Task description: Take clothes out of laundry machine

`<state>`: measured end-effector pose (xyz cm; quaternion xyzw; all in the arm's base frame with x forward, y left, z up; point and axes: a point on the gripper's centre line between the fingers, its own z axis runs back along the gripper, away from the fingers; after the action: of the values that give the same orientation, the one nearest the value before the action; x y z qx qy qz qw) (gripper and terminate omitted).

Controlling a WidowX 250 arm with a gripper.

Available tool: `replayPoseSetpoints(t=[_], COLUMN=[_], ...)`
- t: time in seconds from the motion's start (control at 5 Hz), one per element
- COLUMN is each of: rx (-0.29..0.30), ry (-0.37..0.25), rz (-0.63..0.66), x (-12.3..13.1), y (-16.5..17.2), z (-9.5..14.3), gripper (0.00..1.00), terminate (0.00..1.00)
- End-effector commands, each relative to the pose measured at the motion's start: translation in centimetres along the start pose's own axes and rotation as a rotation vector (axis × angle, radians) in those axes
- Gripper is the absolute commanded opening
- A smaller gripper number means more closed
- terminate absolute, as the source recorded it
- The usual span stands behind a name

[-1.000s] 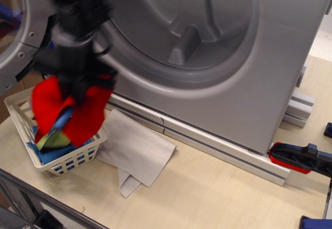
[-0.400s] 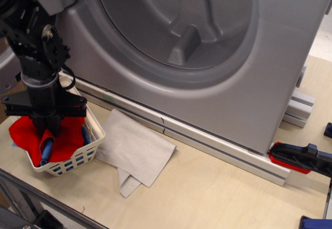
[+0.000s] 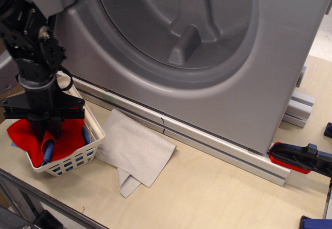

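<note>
The bright red cloth lies bunched in the small white slotted basket at the lower left, with a rolled blue piece in it. My black gripper reaches straight down into the basket. Its fingers are close together and buried in the red cloth, which bunches around them. The big grey laundry machine stands behind, its round drum opening showing moulded ribs and no cloth inside. Part of its round door shows at the far left, behind my arm.
A flat light-grey cloth lies on the table right of the basket, in front of the machine's aluminium base rail. A red and black clamp sits at the right edge. A metal frame bar runs along the table's front left.
A second ago I held the red and blue bundle above the basket. It has since come down into the basket, and my gripper has shifted slightly left with the cloth.
</note>
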<state>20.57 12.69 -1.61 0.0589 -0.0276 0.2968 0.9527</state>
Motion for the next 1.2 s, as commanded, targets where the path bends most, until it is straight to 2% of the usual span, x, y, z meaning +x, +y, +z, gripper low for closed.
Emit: replayPoseSetpoints(t=[0.0,0.2,0.4,0.6,0.8,1.0], rx=[0.003,0.046,0.024,0.011,-0.001,-0.001], ry=[-0.046,-0.029,-0.078,-0.132,-0.149,-0.149], rz=[0.049,0.057,0.046,0.046,0.012,0.012], x=[0.6,0.7,1.9,3.5,3.8,3.8], y=[-0.3,-0.2,-0.6,-1.3,-2.2,-2.2], z=[1.5,2.2,4.1,7.0,9.0,9.0], gripper=[1.0,1.0,1.0,1.0,1.0,1.0], terminate=[0.0,0.0,0.0,0.0,0.0,0.0])
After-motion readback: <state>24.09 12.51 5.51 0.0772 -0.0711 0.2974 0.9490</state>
